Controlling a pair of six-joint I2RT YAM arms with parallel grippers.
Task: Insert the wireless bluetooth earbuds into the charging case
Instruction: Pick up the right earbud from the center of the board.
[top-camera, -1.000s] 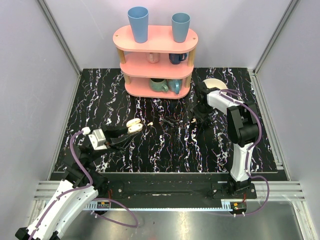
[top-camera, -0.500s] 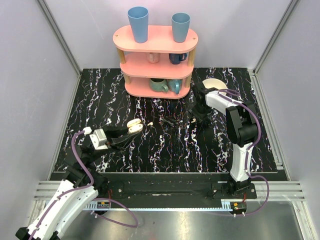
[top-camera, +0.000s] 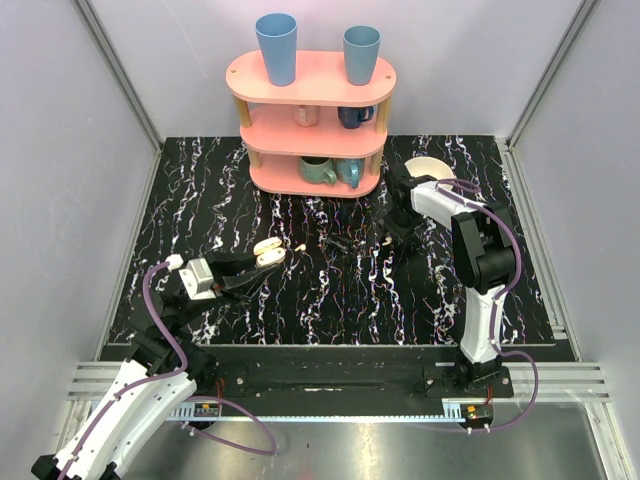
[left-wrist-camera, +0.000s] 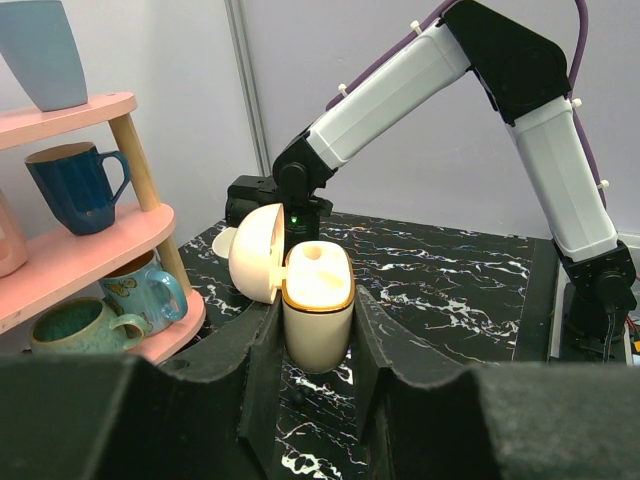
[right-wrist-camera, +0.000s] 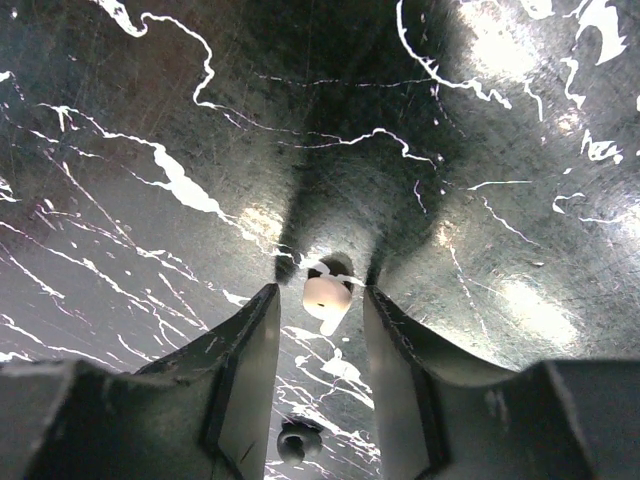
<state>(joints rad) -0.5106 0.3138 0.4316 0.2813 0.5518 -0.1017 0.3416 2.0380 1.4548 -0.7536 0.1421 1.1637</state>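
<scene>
Pick-up of an earbud is the step in hand. In the right wrist view the right gripper (right-wrist-camera: 320, 292) is lowered over the table (right-wrist-camera: 150, 150) with its fingers (right-wrist-camera: 245, 350) spread, one on each side of a small off-white earbud (right-wrist-camera: 326, 296). The earbud lies on the black marbled surface between the fingertips, with a narrow gap on each side, so it is bracketed but not pinched.

The left gripper (left-wrist-camera: 316, 335) is pressed onto the charging case (left-wrist-camera: 318, 300) and holds it upright above the table on the left side. The lid (left-wrist-camera: 255, 250) is swung open to the side. The tan-rimmed opening faces upward, and its hollows cannot be read from this angle. In the overhead view a second earbud (top-camera: 300, 245), seen only as a tiny pale piece, lies on the table just beside the held case and well apart from the right gripper.

Judged from this layout, no earbud can be confirmed as seated, so the task is at an early stage.

Next move, as a judgement:
- Close the right gripper squarely on the earbud. The part is small and rounded, and an off-centre squeeze could make it slip out sideways.
- Lift it and carry it left to the open case.
- Align the earbud with a hollow before release. The left gripper must hold the case steady and level.
</scene>
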